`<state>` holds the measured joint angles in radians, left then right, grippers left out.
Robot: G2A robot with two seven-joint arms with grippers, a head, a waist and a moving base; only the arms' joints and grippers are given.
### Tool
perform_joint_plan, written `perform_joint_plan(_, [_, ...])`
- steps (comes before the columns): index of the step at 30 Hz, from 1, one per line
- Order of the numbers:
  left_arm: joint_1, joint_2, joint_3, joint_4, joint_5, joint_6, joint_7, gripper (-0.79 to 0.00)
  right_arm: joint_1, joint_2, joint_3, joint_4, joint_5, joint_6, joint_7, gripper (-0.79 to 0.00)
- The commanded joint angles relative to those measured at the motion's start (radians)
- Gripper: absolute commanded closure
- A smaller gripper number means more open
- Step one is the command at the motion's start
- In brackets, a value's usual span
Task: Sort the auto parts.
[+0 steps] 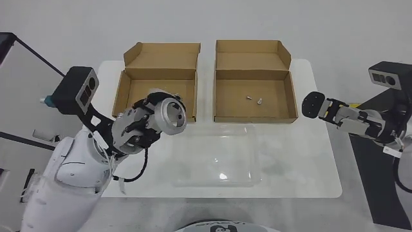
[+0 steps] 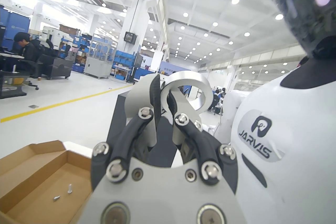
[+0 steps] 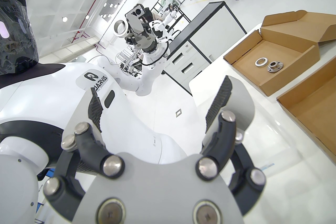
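Observation:
My left gripper (image 2: 164, 99) is shut on a wide silver metal ring (image 2: 186, 93), held up in the air. From above, that ring (image 1: 172, 115) hangs over the near right corner of the left cardboard box (image 1: 145, 90). This left box (image 3: 291, 70) holds a flat silver ring (image 3: 261, 61) and a flanged metal part (image 3: 274, 67). Two small bolts (image 1: 254, 99) lie in the right cardboard box (image 1: 232, 80). My right gripper (image 3: 160, 96) is open with nothing in it and stays with its fingers over the table's right edge (image 1: 313, 105).
A clear plastic tray (image 1: 254, 161) sits on the white table (image 1: 309, 174) in front of the boxes. Both boxes have their lids folded back. A dark cabinet (image 3: 220, 22) stands beside the table's left end.

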<state>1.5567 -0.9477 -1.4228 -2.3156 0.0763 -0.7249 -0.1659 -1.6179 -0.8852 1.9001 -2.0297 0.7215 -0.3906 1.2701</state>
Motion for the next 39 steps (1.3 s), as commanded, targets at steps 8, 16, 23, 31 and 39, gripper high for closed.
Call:
perform_joint_plan(8, [0.01,-0.008,-0.008,0.014,-0.239,-0.14,0.043,0.0,0.0,0.0,0.0,0.0,0.0,0.0,0.0,-0.785])
perform_joint_plan(16, [0.0,-0.013,-0.014,0.03,-0.347,-0.25,0.004,0.0,0.0,0.0,0.0,0.0,0.0,0.0,0.0,-0.785])
perform_joint_plan(23, [0.025,-0.019,-0.051,0.025,-0.276,-0.199,-0.027,0.0,0.0,0.0,0.0,0.0,0.0,0.0,0.0,-0.785])
perform_joint_plan(31, [0.037,-0.028,-0.07,0.008,-0.144,-0.056,-0.048,0.0,0.0,0.0,0.0,0.0,0.0,0.0,0.0,-0.785])
perform_joint_plan(39, [0.03,-0.036,-0.059,0.01,-0.183,-0.064,-0.045,0.0,0.0,0.0,0.0,0.0,0.0,0.0,0.0,-0.785])
